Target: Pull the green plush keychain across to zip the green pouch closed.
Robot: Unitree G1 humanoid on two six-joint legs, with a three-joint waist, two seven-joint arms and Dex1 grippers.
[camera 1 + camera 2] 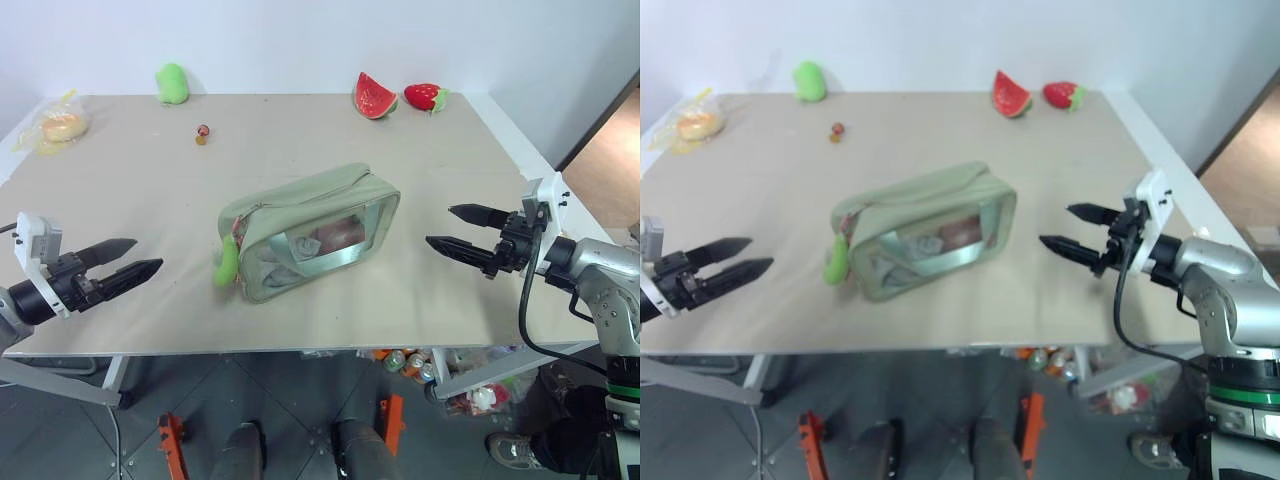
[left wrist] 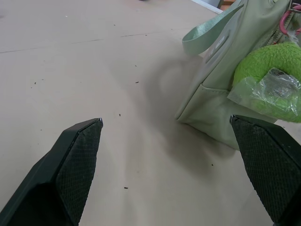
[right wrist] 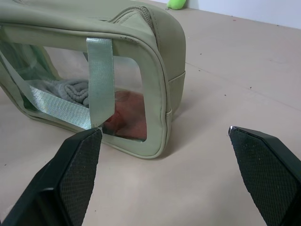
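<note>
The green pouch (image 1: pixel 310 232) serves as the landmark, lying near the middle of the beige table (image 1: pixel 140 210). Well beyond it, at the far edge by the wall, lie a watermelon slice toy (image 1: pixel 374 96) and a strawberry toy (image 1: pixel 425 96). Far off toward the back left sits a loose green plush blob (image 1: pixel 171 83), and farther left still, at the table's corner, a clear bag with something orange-yellow inside (image 1: pixel 58 126). A small reddish bead-like item (image 1: pixel 202 134) rests between the blob and the pouch. None of these lies between the pouch and either gripper; bare tabletop separates them.

The pouch is pale sage-green and box-shaped, with a clear window panel facing the robot, a light green strap across that panel, and greyish and reddish contents showing through. The green plush keychain (image 1: pixel 227 262) hangs at the pouch's left end, touching its side, on a reddish cord; in the left wrist view some crinkled clear plastic clings to it.

The left gripper (image 1: pixel 128 257) hovers well apart from the pouch's left end, fingers spread wide and holding nothing. The right gripper (image 1: pixel 455 228) hovers near the pouch's right end, equally wide and empty.

A white wall stands behind the table; grey floor shows below its near edge.
</note>
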